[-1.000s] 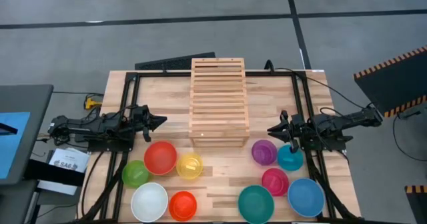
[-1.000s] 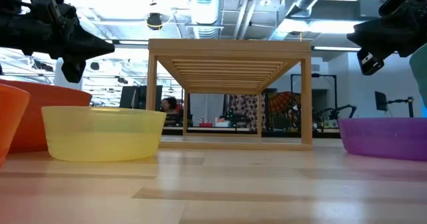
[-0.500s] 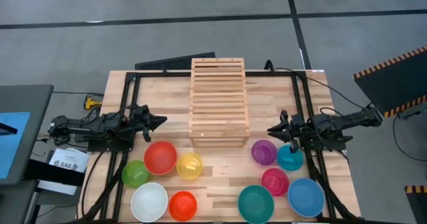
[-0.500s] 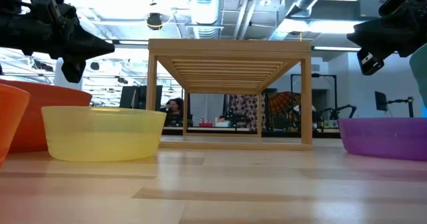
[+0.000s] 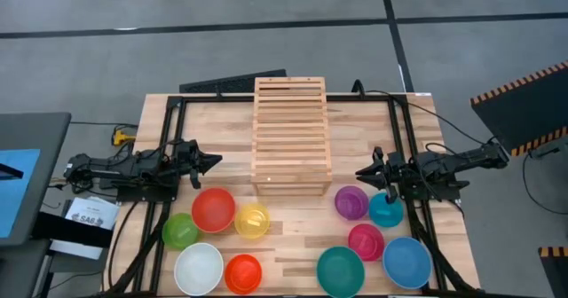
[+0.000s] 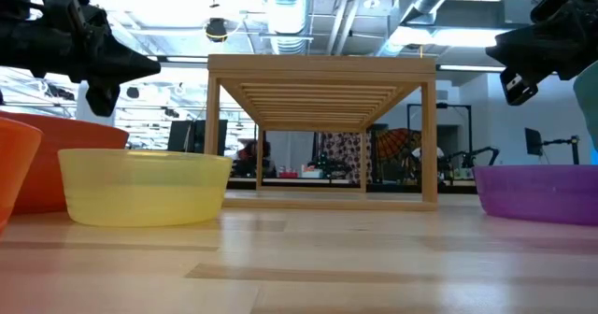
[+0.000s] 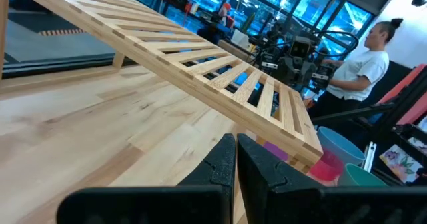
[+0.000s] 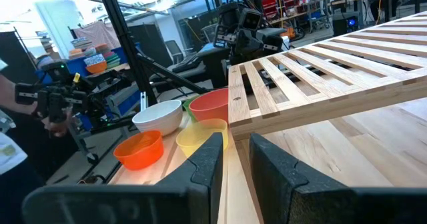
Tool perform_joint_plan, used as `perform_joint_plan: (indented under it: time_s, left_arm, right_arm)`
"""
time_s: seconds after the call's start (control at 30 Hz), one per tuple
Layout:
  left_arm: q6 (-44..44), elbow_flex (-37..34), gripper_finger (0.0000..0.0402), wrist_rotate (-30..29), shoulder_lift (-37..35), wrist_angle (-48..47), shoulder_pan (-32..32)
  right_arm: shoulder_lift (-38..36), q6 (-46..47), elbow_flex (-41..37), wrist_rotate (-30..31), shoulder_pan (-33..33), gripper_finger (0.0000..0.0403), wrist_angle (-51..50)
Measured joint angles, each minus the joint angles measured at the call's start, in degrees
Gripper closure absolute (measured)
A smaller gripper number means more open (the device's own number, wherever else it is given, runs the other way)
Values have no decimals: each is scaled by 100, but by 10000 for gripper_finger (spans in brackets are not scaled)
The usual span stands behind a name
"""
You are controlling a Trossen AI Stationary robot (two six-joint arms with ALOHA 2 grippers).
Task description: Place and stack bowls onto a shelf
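Observation:
The shelf [image 5: 291, 136] is a light slatted wooden rack standing mid-table. Ten bowls sit upright on the tabletop near the front edge: red [image 5: 213, 208], yellow [image 5: 252, 221], green [image 5: 180, 231], white [image 5: 198, 268] and orange [image 5: 243, 273] on the left; purple [image 5: 351, 202], small teal [image 5: 385, 210], magenta [image 5: 366, 241], large teal [image 5: 341, 270] and blue [image 5: 406, 262] on the right. My left gripper [image 5: 213, 162] hovers left of the shelf behind the red bowl, fingers shut [image 7: 236, 159]. My right gripper [image 5: 362, 172] hovers right of the shelf by the purple bowl, fingers slightly apart [image 8: 233, 151].
Black frame rails [image 5: 169, 129] run along both sides of the table. Bare planks [image 5: 293, 214] lie between the shelf's front and the two bowl groups. In the low view the yellow bowl [image 6: 145, 185] and purple bowl [image 6: 542, 191] flank the shelf [image 6: 322, 127]. People stand in the room beyond.

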Motion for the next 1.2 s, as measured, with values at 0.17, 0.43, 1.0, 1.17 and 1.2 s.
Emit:
perform_joint_plan:
  time_s: [0.17,0.43,1.0,1.17,1.2]
  left_arm:
    - [-1214,2,402,-295,1,195,0]
    - [-2268,79,402,-546,379,2569,4]
    - [-1775,5143,227,167,4479,-5811,79]
    - [-1261,5079,212,1365,5177,-6867,249]
    - [-1200,4936,212,1602,5278,-6836,287]
  right_arm:
    - [0,0,0,0,0,301,-2]
    - [0,0,1,0,0,301,-1]
    - [-1,0,1,-2,0,301,-2]
    - [0,0,2,-2,0,301,-2]
    - [0,2,2,-2,0,301,-2]
